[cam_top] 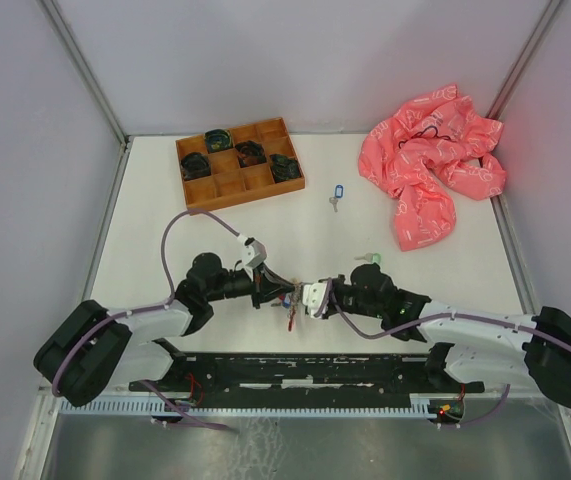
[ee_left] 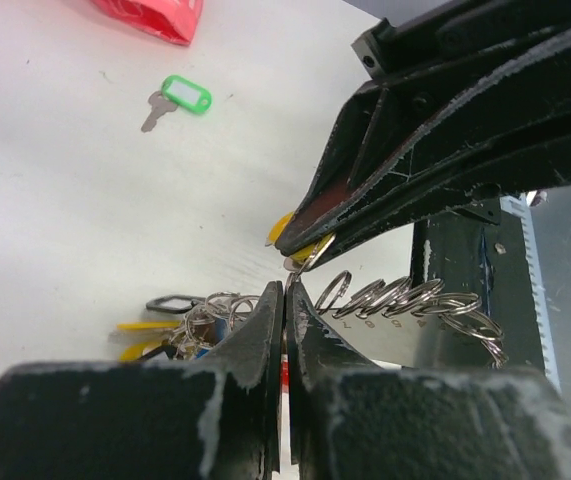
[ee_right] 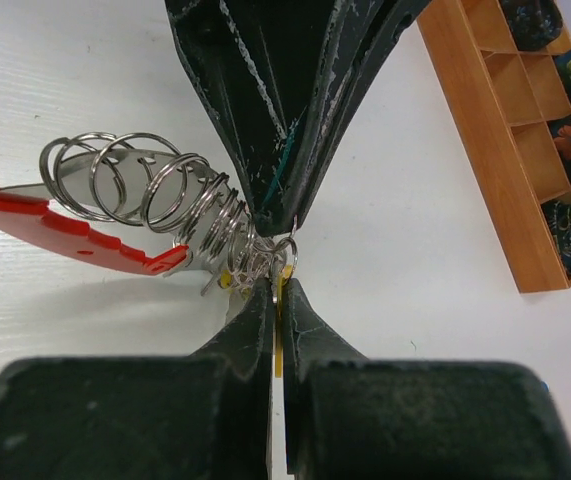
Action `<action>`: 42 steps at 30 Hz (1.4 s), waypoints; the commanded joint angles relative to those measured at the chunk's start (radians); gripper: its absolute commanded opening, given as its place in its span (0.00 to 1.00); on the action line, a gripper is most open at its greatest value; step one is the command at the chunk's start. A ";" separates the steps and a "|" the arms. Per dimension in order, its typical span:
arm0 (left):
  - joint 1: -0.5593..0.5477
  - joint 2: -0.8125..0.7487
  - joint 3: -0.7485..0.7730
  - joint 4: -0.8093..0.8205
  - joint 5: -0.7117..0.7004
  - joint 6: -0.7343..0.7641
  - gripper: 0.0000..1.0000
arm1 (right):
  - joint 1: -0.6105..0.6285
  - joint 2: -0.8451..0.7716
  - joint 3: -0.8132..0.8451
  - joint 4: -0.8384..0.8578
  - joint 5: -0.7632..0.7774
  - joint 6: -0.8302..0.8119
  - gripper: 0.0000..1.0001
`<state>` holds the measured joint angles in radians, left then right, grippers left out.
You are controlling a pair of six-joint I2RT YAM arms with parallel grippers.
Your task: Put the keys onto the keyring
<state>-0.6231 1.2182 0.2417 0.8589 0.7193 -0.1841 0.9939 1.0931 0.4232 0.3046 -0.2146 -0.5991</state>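
Note:
My two grippers meet tip to tip above the table's near middle. The left gripper [cam_top: 283,290] [ee_left: 285,288] is shut on a thin ring of the keyring [ee_right: 145,190], a string of silvery rings [ee_left: 405,300] with a red plastic tag [ee_right: 65,230]. Several tagged keys [ee_left: 180,325] hang from it in a bunch. Facing it, the right gripper [cam_top: 305,297] [ee_right: 277,285] is shut on a key with a yellow tag [ee_right: 278,340], whose small ring [ee_right: 287,248] touches the left fingertips. A green-tagged key [ee_left: 180,100] [cam_top: 368,259] and a blue-tagged key [cam_top: 338,192] lie loose on the table.
A wooden compartment tray [cam_top: 240,160] [ee_right: 505,150] holding dark patterned items stands at the back left. At the back right lies a crumpled pink cloth [cam_top: 430,165]. Grey walls enclose the white table [cam_top: 295,225].

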 commanded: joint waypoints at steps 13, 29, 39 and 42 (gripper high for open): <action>-0.161 -0.005 -0.090 0.228 -0.611 -0.251 0.03 | 0.097 0.147 0.034 0.227 0.111 -0.016 0.01; -0.251 0.031 -0.126 0.326 -0.812 -0.263 0.13 | 0.123 0.123 0.090 0.115 0.197 -0.155 0.01; -0.217 -0.107 -0.121 0.117 -0.603 -0.085 0.34 | 0.123 0.105 0.116 0.016 0.232 -0.242 0.01; -0.179 -0.135 -0.122 0.082 -0.528 -0.055 0.36 | 0.124 0.105 0.117 -0.014 0.250 -0.268 0.01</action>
<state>-0.8410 1.1275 0.1150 0.9718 0.0666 -0.3458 1.1110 1.2255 0.4934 0.3115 0.0010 -0.8146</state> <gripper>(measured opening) 0.349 0.026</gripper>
